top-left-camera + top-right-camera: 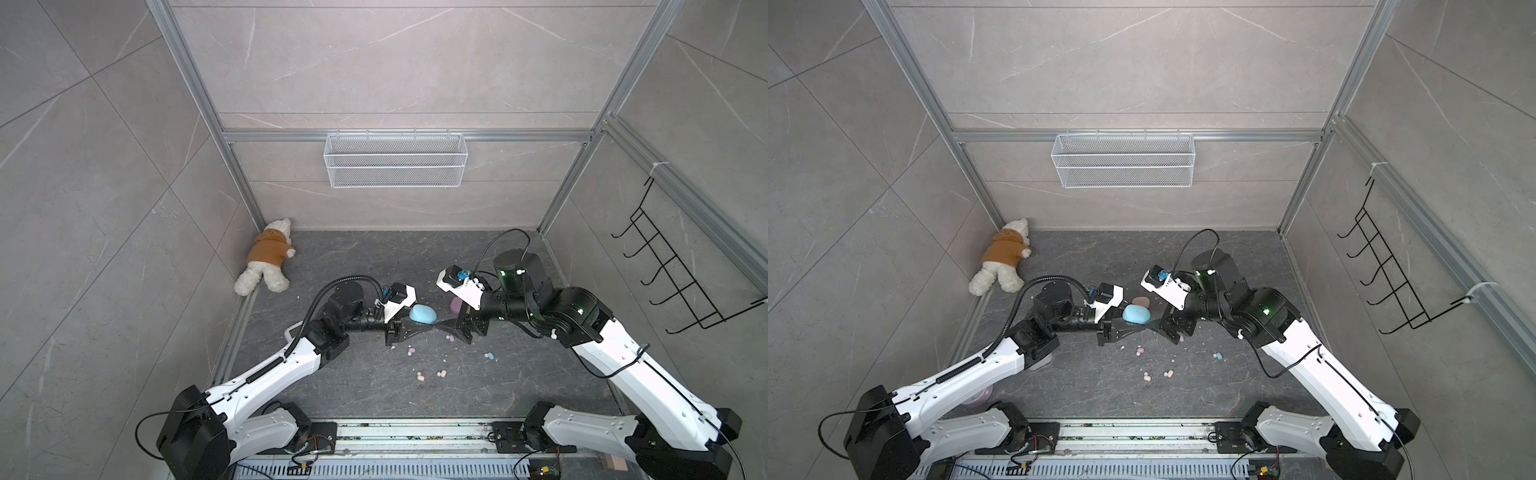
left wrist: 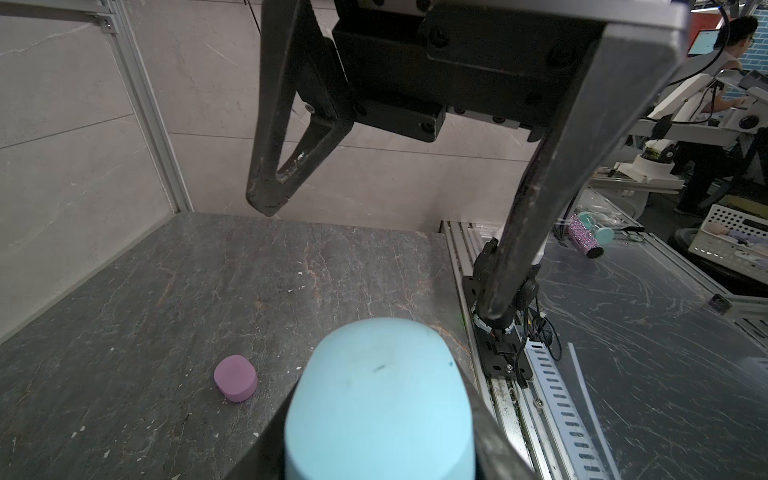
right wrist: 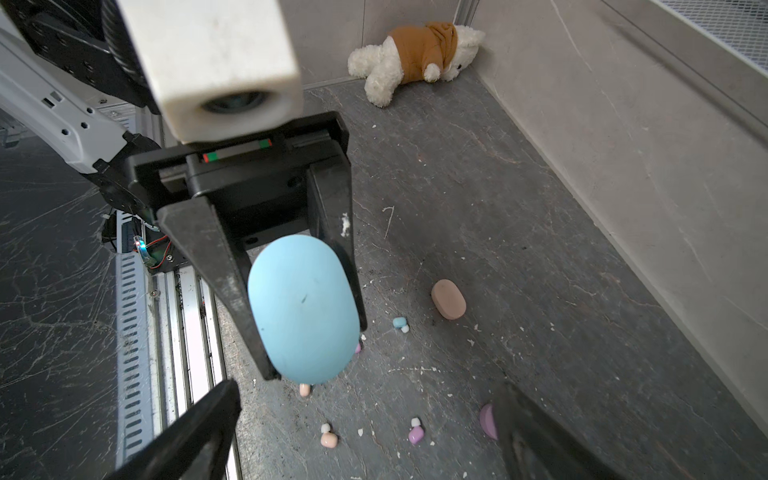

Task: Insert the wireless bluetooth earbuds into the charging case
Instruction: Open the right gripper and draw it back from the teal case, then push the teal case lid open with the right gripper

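1. The left gripper (image 3: 316, 349) is clamped on the blue charging case (image 3: 303, 307), with one finger on each long side; the case is held above the table (image 1: 353, 395) and shows as one smooth oval.
2. The right gripper (image 2: 380, 259) faces it with its fingers spread wide and nothing between them; its tips stand close to the end of the case (touching or not, I cannot tell).
3. None of the buds is in a gripper; they lie loose on the table.
4. Nearest the left gripper is a lilac-pink earbud (image 1: 410, 352), just on the side toward the arm bases; a second lilac-pink earbud (image 1: 449, 338) lies just beside the right gripper.
5. The two peach earbuds (image 1: 420, 377) lie farther toward the bases, near each other.
6. One light blue earbud (image 1: 489, 355) lies apart on the right arm's side; another (image 3: 400, 323) lies near the peach case (image 3: 448, 299) (seen in the right wrist view).
7. The purple case (image 2: 235, 378) lies on the table on the far side of the grippers.
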`<state>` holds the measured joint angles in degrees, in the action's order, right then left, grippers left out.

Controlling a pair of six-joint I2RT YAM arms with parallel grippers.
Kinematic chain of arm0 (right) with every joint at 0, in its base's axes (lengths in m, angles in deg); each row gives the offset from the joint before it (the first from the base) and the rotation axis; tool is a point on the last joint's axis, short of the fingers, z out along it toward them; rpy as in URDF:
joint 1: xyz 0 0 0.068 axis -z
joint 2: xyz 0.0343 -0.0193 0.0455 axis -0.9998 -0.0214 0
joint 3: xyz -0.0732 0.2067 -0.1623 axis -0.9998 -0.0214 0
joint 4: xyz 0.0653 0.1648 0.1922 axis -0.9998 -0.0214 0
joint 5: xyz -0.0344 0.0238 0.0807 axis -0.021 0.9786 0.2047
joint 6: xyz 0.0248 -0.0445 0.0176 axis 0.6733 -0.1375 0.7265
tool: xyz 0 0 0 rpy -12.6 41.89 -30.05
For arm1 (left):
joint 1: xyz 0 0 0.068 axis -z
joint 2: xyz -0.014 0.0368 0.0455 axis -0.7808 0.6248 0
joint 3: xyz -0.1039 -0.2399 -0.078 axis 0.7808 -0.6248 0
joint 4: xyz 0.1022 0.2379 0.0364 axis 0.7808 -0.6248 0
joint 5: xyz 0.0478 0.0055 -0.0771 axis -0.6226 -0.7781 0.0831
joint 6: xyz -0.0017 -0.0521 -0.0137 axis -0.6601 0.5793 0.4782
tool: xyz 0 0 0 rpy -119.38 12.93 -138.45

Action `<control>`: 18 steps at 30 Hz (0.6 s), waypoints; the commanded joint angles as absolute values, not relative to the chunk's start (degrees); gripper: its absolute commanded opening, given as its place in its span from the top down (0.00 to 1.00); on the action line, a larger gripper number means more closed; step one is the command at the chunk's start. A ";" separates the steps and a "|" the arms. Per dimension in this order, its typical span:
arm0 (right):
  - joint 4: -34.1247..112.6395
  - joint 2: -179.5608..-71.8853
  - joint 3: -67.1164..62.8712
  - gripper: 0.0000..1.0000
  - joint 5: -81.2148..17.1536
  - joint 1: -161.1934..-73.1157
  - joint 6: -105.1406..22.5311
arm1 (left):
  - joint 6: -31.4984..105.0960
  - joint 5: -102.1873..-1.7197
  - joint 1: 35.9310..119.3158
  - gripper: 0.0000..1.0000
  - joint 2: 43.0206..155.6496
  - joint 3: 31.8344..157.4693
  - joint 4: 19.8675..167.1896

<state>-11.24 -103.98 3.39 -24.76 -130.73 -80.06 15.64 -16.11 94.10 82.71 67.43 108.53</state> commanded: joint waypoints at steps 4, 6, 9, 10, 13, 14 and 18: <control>-9.67 -105.20 3.29 0.04 -25.69 -131.90 -80.95 | 14.62 -14.48 94.29 0.85 82.67 68.78 109.65; -9.87 -105.66 3.32 0.05 -25.79 -132.24 -81.08 | 14.54 -14.45 94.28 0.85 82.56 68.71 109.61; -9.94 -106.36 3.29 0.05 -26.50 -132.71 -81.24 | 14.41 -14.43 94.24 0.85 82.34 68.75 109.45; -9.81 -106.54 3.31 0.05 -27.03 -132.87 -81.16 | 14.45 -14.45 94.27 0.85 82.32 68.78 109.39; -9.14 -106.98 3.71 0.05 -29.52 -132.98 -80.11 | 14.26 -14.52 94.31 0.85 82.23 68.88 109.03; -9.14 -107.22 3.89 0.05 -30.20 -132.99 -79.74 | 14.24 -14.56 94.31 0.85 82.23 68.97 108.89; -8.18 -107.27 4.32 0.05 -34.07 -133.05 -78.25 | 13.74 -14.48 94.36 0.85 81.97 69.05 108.16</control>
